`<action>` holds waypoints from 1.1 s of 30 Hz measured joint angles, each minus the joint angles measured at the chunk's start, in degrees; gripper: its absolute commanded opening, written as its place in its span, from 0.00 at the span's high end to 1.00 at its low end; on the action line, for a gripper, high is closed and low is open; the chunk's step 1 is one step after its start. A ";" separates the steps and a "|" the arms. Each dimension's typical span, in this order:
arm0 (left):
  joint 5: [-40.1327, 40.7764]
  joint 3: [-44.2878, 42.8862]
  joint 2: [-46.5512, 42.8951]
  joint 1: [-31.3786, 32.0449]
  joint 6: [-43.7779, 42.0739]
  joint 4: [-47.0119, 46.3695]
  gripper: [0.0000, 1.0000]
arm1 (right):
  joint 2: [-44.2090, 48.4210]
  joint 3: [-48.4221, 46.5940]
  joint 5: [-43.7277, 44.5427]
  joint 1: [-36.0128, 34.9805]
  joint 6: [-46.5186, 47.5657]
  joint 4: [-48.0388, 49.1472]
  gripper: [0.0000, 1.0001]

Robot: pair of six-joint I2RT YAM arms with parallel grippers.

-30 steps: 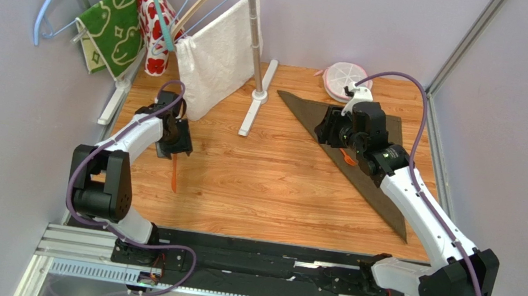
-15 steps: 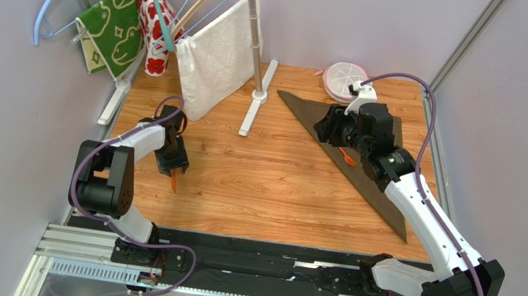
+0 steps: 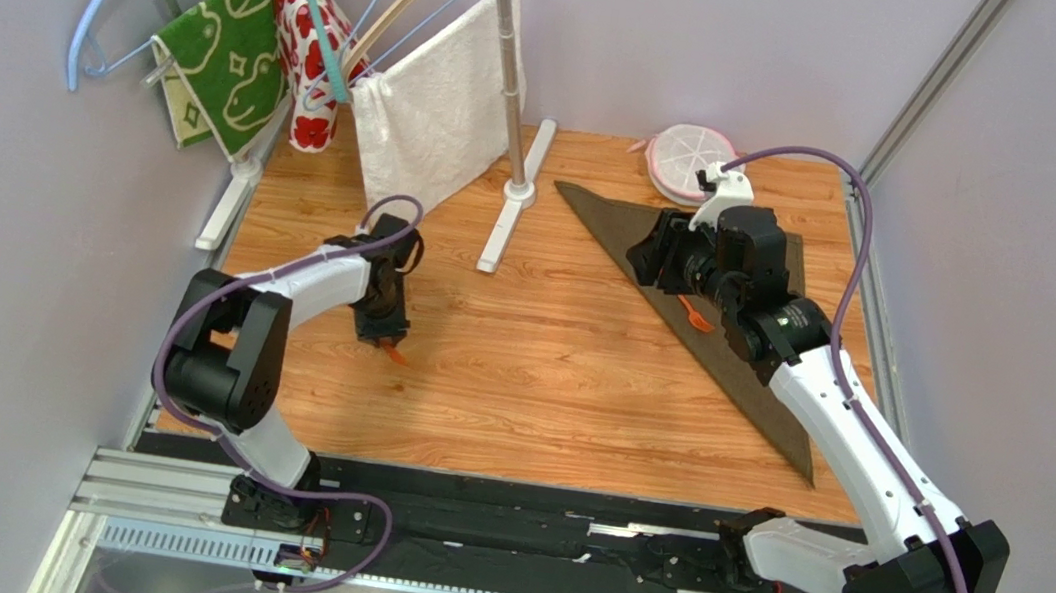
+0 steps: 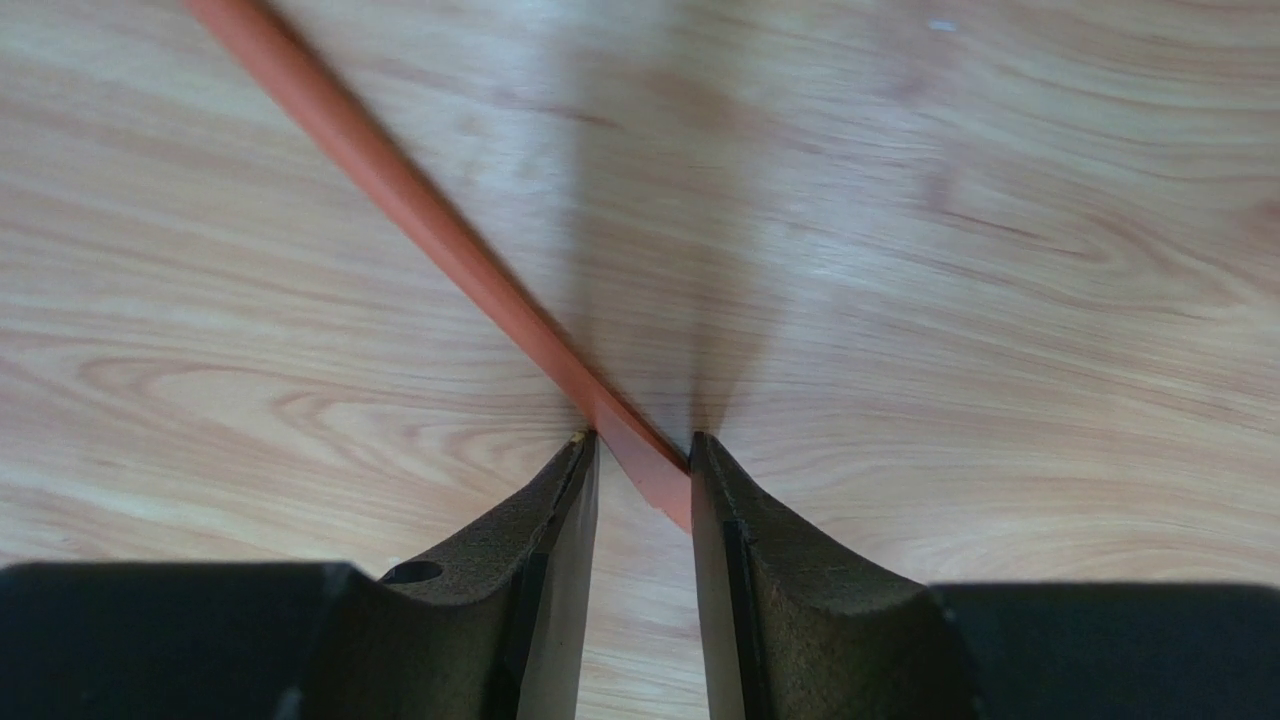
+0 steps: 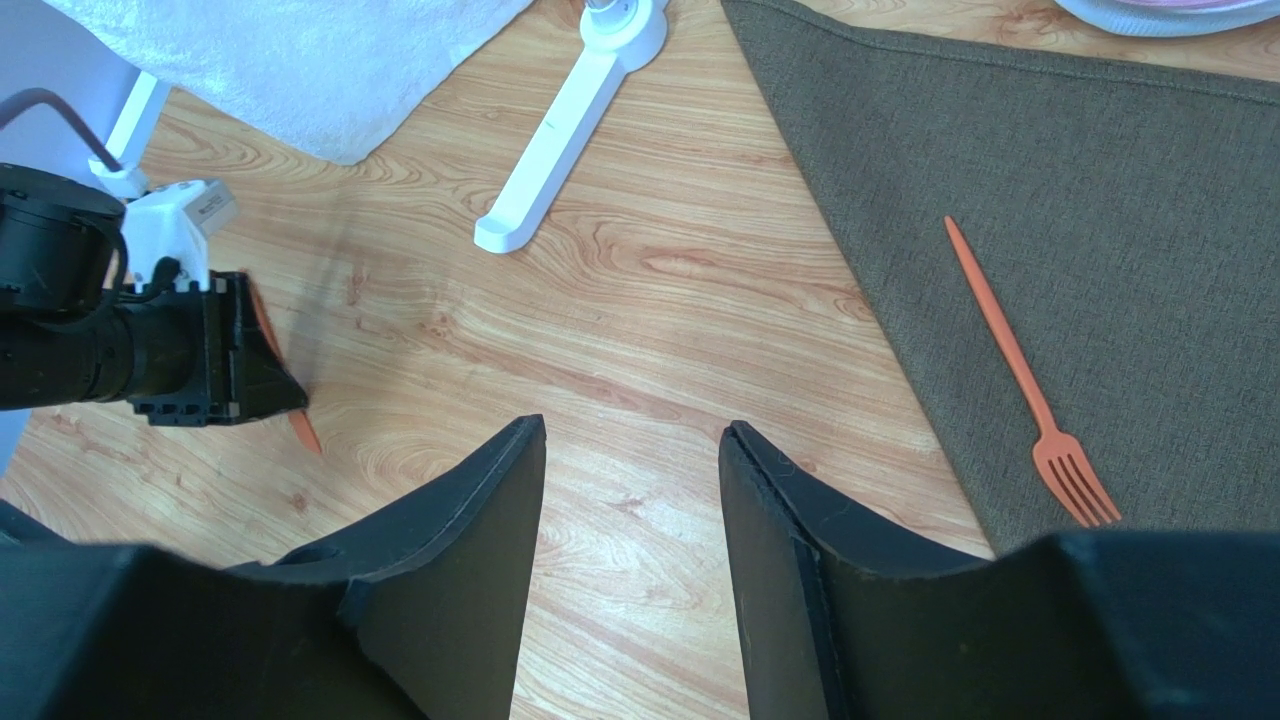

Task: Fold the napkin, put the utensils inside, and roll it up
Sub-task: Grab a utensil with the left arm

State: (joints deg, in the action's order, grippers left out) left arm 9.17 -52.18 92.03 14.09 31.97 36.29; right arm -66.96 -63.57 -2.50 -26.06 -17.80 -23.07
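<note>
While fork [image 5: 1022, 353] lies on folded napkin [image 5: 1082, 165], far right, you fetch second utensil [image 4: 406, 195] from table [image 3: 555, 376], near left. Left gripper [image 4: 643, 450]: jaws narrow, flanking its tip; firm hold, cannot tell. Right gripper [image 5: 631, 435] spread, empty. Next: confirm pinch, lift, carry beside fork.

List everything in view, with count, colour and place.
napkin: one, dark brown, folded triangle, table's far right
fork: one, orange, on the napkin
other utensil: one, orange, left side of the table
towel: one, white, hanging, far left
green cloth: one, hanging, far left
red cloth: one, beside the green
dish: one, pink-white, behind the napkin
table: one, wood
left gripper: closing on the other utensil
right gripper: open, empty
</note>
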 measured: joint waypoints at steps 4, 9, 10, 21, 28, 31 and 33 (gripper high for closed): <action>1.14 -1.55 1.44 4.04 0.35 -0.46 0.62 | 0.22 0.00 0.00 0.00 0.02 -0.09 0.49; 2.21 -0.70 0.79 5.27 2.12 -1.68 0.74 | 1.09 0.00 -0.04 0.00 0.00 -0.20 0.49; 2.38 -0.11 0.26 5.27 2.56 -2.14 0.75 | 1.25 0.00 -0.07 0.00 0.00 -0.20 0.49; 4.42 1.27 -0.92 7.72 0.66 -3.72 1.00 | 2.51 0.02 -0.48 0.00 0.02 -0.50 0.49; 1.18 4.92 -5.53 9.53 0.46 -4.74 1.00 | 2.89 2.23 -1.53 0.00 -0.44 -0.61 0.49; -1.75 6.21 -9.51 11.34 0.20 -5.42 1.00 | 2.93 4.90 -3.23 0.00 -2.21 0.44 0.49; -4.33 6.54 -12.66 12.92 0.00 -6.56 1.00 | 2.84 7.30 -4.98 0.00 -4.68 1.60 0.49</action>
State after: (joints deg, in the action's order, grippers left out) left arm 4.84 -45.65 79.37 27.00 31.97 29.74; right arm -64.12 -56.27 -7.49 -26.06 -22.48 -21.47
